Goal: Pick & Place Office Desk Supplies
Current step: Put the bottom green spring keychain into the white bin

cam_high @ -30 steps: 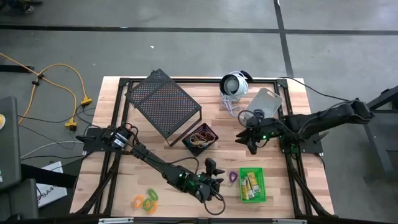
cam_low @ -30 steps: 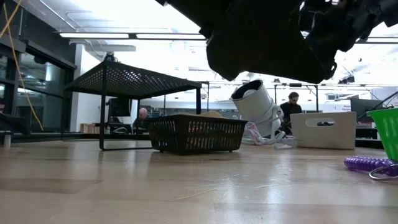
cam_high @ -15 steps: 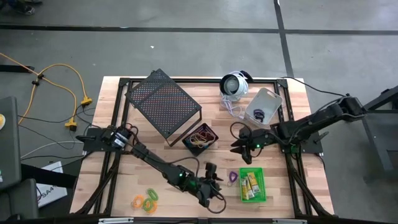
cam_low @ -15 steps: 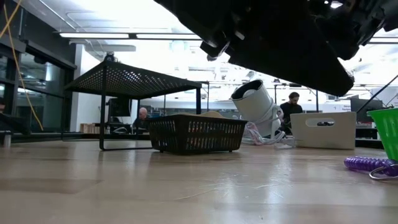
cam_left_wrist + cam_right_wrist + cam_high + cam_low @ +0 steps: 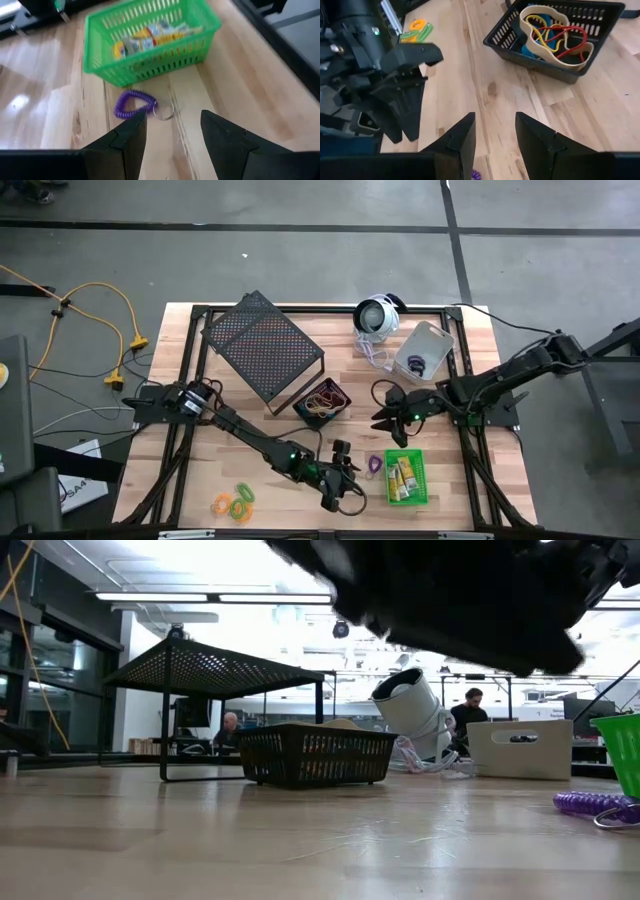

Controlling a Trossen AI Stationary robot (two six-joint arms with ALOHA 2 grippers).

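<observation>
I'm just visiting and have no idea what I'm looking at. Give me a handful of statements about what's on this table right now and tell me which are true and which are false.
1. The purple coil loop lies on the wood just outside the green bin. True.
2. The left gripper is clamped on the purple coil loop. False: its fingers are open and empty, with the loop ahead of them.
3. The black bin holds a tangle of coloured elastic bands. True.
4. The green bin is empty. False: yellow pieces lie in it.
5. The right gripper is carrying a yellow piece. False: it is open and holds nothing, above bare wood between the black bin and the green bin.
</observation>
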